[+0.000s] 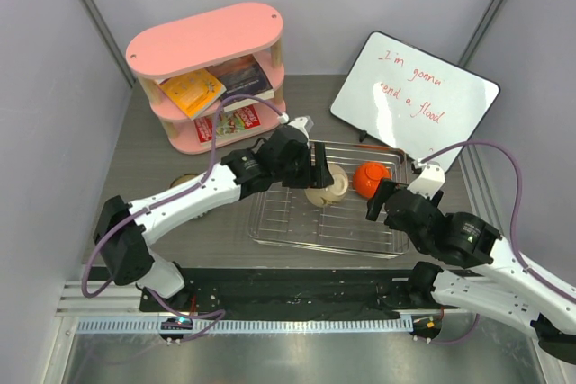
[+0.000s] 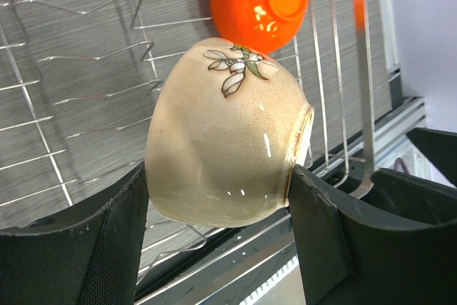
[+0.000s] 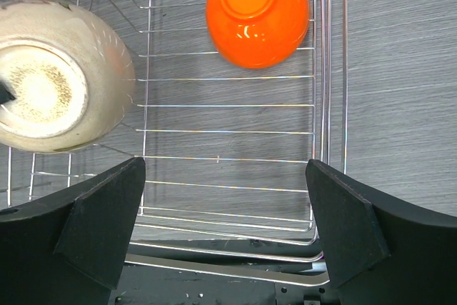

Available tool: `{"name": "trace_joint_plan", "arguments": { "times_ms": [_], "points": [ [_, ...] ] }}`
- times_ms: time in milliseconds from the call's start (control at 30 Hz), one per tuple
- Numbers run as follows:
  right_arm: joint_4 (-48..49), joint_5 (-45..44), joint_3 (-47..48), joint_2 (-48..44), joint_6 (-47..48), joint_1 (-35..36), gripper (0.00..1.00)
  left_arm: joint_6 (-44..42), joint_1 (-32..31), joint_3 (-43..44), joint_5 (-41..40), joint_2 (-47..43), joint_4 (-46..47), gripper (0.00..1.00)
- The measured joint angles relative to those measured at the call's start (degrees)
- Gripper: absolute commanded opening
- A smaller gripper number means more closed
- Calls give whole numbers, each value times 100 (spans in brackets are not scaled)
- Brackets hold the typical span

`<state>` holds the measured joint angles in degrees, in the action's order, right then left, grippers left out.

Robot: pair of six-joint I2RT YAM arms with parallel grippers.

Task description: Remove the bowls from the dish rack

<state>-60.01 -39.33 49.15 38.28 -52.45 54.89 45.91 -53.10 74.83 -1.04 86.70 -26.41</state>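
Note:
A cream bowl (image 1: 326,188) with a flower print sits tilted on its side between the fingers of my left gripper (image 1: 319,173), which is shut on it over the middle of the dish rack (image 1: 297,231). In the left wrist view both pads press the cream bowl (image 2: 225,148) at its base and rim, and my left gripper (image 2: 219,176) holds it above the wires. An orange-red bowl (image 1: 369,179) lies upside down in the rack's far right corner. My right gripper (image 3: 225,176) hangs open over the rack's right end, nearer than the orange-red bowl (image 3: 257,12) and holding nothing.
A pink oval shelf (image 1: 207,38) with books stands at the back left. A whiteboard (image 1: 414,96) with red writing leans at the back right. The rack's raised wire rim (image 3: 328,105) runs close beside my right gripper.

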Motion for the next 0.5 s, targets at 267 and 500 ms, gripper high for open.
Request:
{"name": "trace_joint_plan", "arguments": {
  "times_ms": [267, 500],
  "points": [
    [17, 0, -20, -2, 4, 0, 100, -39, 4, -20, -4, 94, -177, 0],
    [26, 9, -20, 44, 9, 0, 100, -125, 4, -105, -83, 81, -205, 0]
  ]
}}
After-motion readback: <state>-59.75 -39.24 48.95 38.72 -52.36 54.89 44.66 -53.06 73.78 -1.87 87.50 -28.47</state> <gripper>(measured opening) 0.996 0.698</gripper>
